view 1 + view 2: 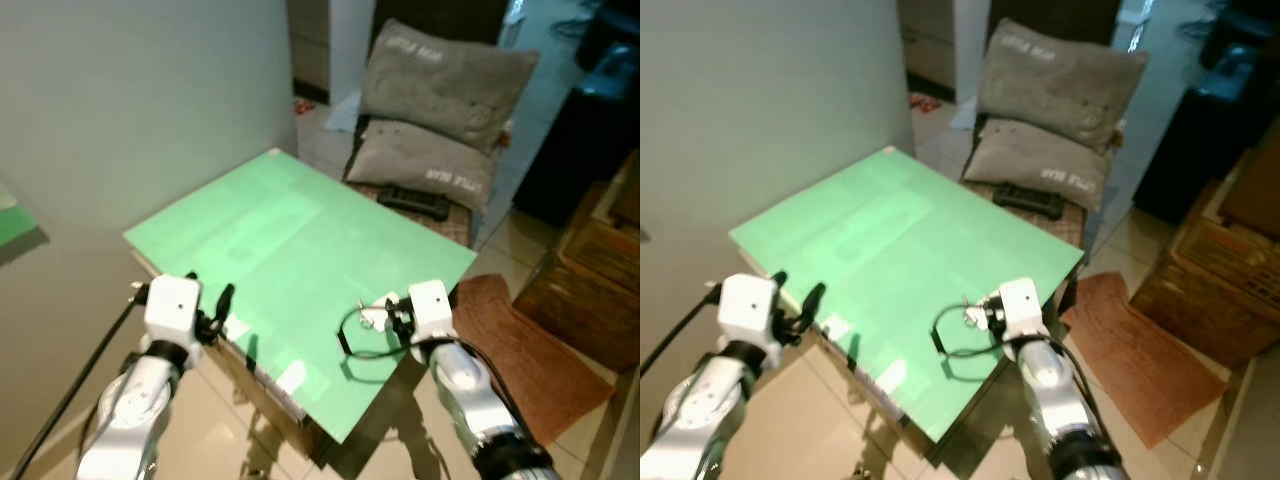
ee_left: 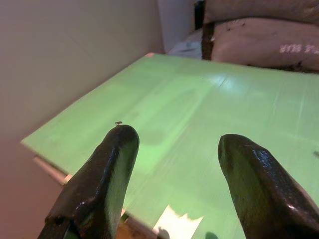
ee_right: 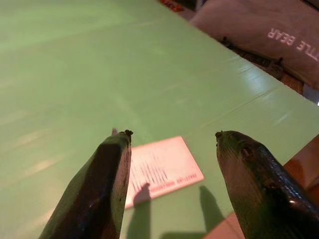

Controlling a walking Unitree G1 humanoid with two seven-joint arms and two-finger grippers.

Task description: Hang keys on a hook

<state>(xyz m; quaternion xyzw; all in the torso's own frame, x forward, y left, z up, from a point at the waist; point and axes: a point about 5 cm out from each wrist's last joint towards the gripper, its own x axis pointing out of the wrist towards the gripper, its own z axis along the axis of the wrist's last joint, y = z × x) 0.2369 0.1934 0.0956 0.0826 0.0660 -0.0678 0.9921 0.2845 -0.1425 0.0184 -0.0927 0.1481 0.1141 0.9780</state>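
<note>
On the near right part of the green table [image 1: 280,230] lies a white card-like tag [image 3: 159,169]. I cannot make out single keys. My right gripper [image 1: 397,316] hovers low over this tag, open, and the tag lies between and just ahead of its fingers [image 3: 99,189]. My left gripper [image 1: 210,290] is open at the table's near left edge and holds nothing; its fingers [image 2: 104,174] point across the bare green top.
A chair behind the table carries two grey cushions [image 1: 440,80] and a black remote-like object [image 1: 412,203]. A brown mat [image 1: 530,350] and wooden crates [image 1: 600,270] lie to the right. A plain wall [image 1: 120,100] rises on the left. A white sticker [image 1: 290,378] marks the table's near edge.
</note>
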